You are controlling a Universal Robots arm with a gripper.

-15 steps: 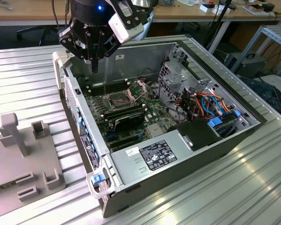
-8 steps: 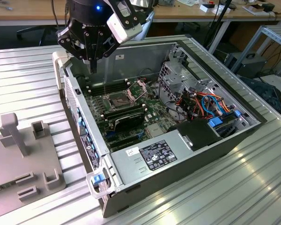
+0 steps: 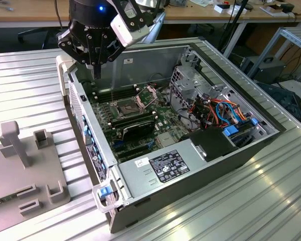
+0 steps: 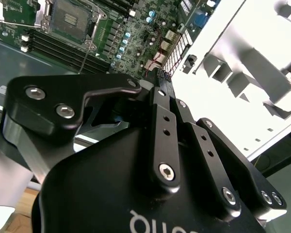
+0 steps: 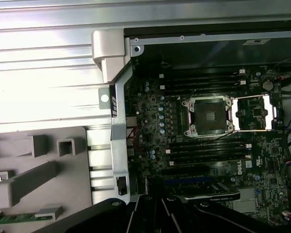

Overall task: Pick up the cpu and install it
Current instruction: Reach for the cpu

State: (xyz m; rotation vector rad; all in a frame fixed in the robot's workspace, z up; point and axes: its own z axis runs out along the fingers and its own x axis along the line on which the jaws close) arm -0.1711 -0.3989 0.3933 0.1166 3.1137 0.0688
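Note:
The cpu is out of view. The open computer case [image 3: 210, 165] lies on its side with the motherboard [image 3: 140, 125] exposed. Its dark square socket [image 3: 126, 107] [image 4: 70, 18] [image 5: 207, 116] is empty and its metal frame [image 3: 149, 95] [image 5: 254, 112] is hinged back. My gripper [image 3: 97, 68] [image 4: 164, 87] [image 5: 157, 200] hangs above the case's rear corner at the exterior view's left, higher than the socket and off to one side of it. Its fingers [image 4: 159, 111] are pressed together and I see nothing between them.
Black memory sticks [image 5: 203, 148] flank the socket. A power supply [image 3: 165, 168] and cable bundle [image 3: 220, 113] fill the case at the exterior view's right. A grey fixture [image 3: 25, 170] [image 5: 34, 174] stands on the ribbed metal table [image 3: 35, 95] beside the case and holds a green stick [image 5: 19, 218].

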